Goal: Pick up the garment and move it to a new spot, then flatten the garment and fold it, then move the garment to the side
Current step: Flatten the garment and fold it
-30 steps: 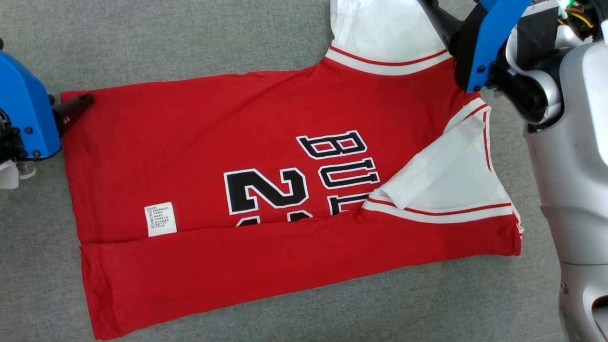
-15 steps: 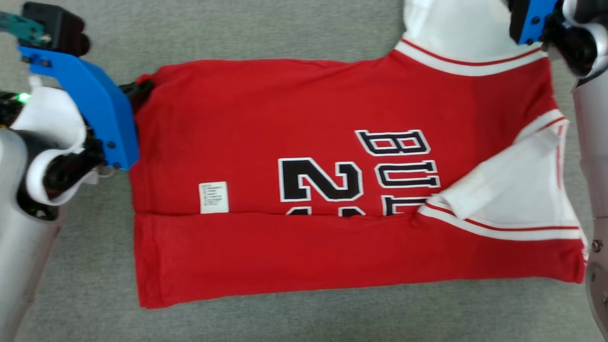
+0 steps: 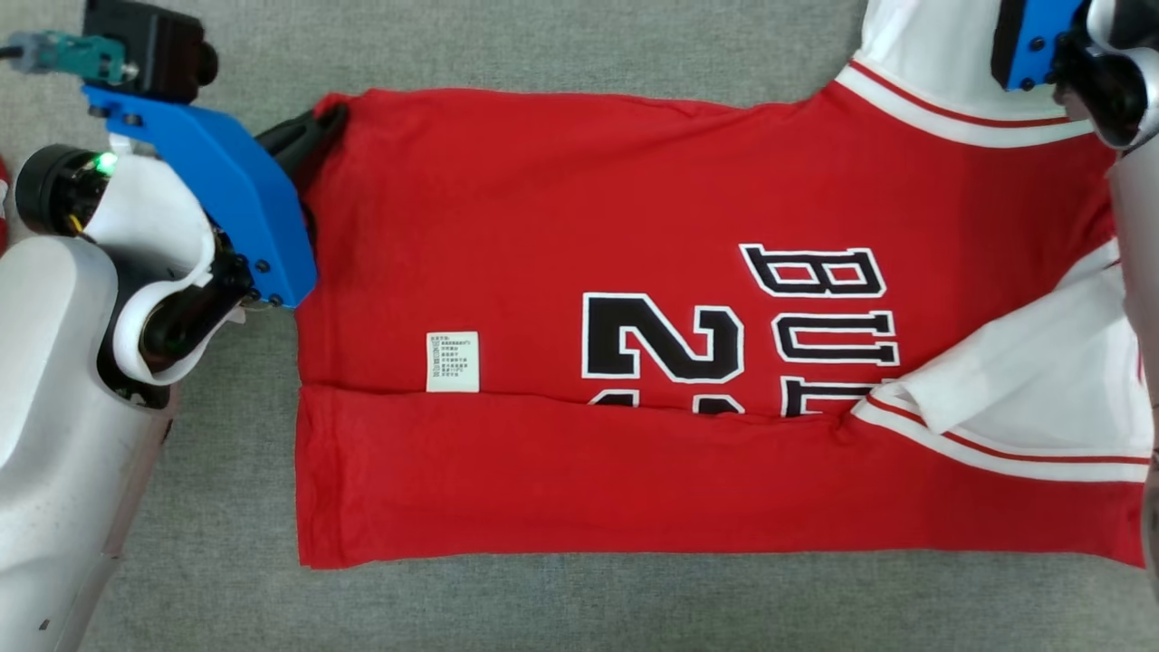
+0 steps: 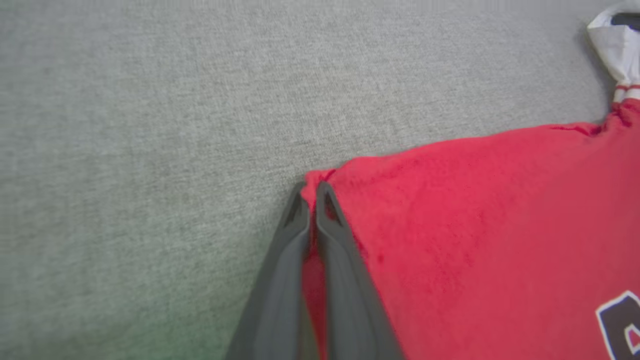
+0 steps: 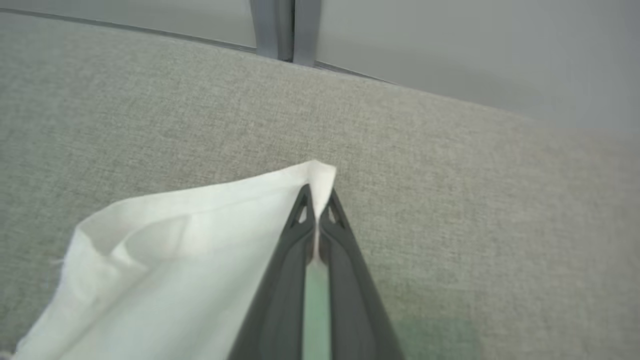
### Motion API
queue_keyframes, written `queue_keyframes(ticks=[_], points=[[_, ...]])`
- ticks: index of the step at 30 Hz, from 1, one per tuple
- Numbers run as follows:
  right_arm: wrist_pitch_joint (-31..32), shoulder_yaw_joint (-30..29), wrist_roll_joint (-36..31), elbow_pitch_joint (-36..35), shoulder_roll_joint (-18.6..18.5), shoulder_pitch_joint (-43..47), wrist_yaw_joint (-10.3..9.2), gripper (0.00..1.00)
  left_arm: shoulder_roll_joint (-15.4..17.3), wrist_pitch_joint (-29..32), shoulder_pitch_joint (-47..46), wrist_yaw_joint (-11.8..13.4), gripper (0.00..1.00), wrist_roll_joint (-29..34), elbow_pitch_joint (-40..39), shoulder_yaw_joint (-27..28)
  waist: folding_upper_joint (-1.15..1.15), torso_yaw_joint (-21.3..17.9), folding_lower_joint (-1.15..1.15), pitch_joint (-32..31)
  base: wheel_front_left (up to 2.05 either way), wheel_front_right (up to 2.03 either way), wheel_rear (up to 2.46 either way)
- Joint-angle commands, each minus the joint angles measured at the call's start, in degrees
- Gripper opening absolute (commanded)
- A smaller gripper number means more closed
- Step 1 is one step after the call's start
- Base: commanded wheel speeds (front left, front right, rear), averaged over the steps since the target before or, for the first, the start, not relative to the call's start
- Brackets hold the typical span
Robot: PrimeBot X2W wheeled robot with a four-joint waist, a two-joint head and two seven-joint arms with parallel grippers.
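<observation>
The garment (image 3: 589,217) is a red jersey with white sleeves, black lettering and a white label, lying sideways on the grey cloth surface with its near long edge folded over. My left gripper (image 3: 328,119) is shut on the garment's far left hem corner; the left wrist view shows the red cloth (image 4: 475,225) pinched between the dark fingers of that gripper (image 4: 313,189). My right gripper (image 5: 316,194) is shut on the tip of the white sleeve (image 5: 200,250). In the head view its blue mount (image 3: 1032,45) sits over that sleeve at the top right.
Grey fabric surface (image 3: 579,607) surrounds the garment on all sides. A pale wall with a grey upright post (image 5: 280,30) rises beyond the surface's far edge in the right wrist view. My pale forearms stand at both side edges of the head view.
Both grippers have gone from open to shut on the garment, left on the hem corner, right on the sleeve tip. The head camera has shifted, so the garment now sits further right and lies straighter.
</observation>
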Motion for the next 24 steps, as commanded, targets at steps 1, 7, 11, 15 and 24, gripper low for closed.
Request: queue_keyframes(ticks=[1, 7, 11, 15, 24], points=[[-1.2, 0.0, 0.4, -0.6, -0.9, 0.4, 0.01, 0.0, -0.2, -1.3, 0.9, 0.1, 0.0, 0.2, 0.8, 0.5, 0.0, -0.8, 0.01, -0.9, 0.0, 0.0, 0.0], [-6.6, -0.6, 2.4, -2.3, -1.2, 2.9, 0.01, 0.0, -1.1, -10.7, 4.0, -0.1, 0.0, 0.9, 3.5, 2.8, 0.0, -3.0, 0.01, -4.4, 0.0, 0.0, 0.0], [-8.4, -0.4, 5.4, -4.3, -1.3, 6.5, 0.01, 0.0, -1.8, -16.1, 7.4, -1.1, 0.0, 0.8, 4.5, 3.5, 0.0, -4.0, 0.01, -7.1, 0.0, 0.0, 0.0], [-8.6, 0.8, 8.7, -7.6, -2.3, 10.9, 0.01, 0.0, -1.9, -20.7, 11.2, -2.1, 0.0, 1.4, 4.4, 3.2, 0.0, -4.8, 0.01, -9.8, 0.0, 0.0, 0.0], [-6.6, 0.6, 14.5, -19.1, -5.9, 25.0, 0.01, 0.0, -0.1, -29.7, 18.7, -3.6, 0.0, 4.4, 2.5, 1.3, 0.0, -5.2, 0.01, -15.3, 0.0, 0.0, 0.0]])
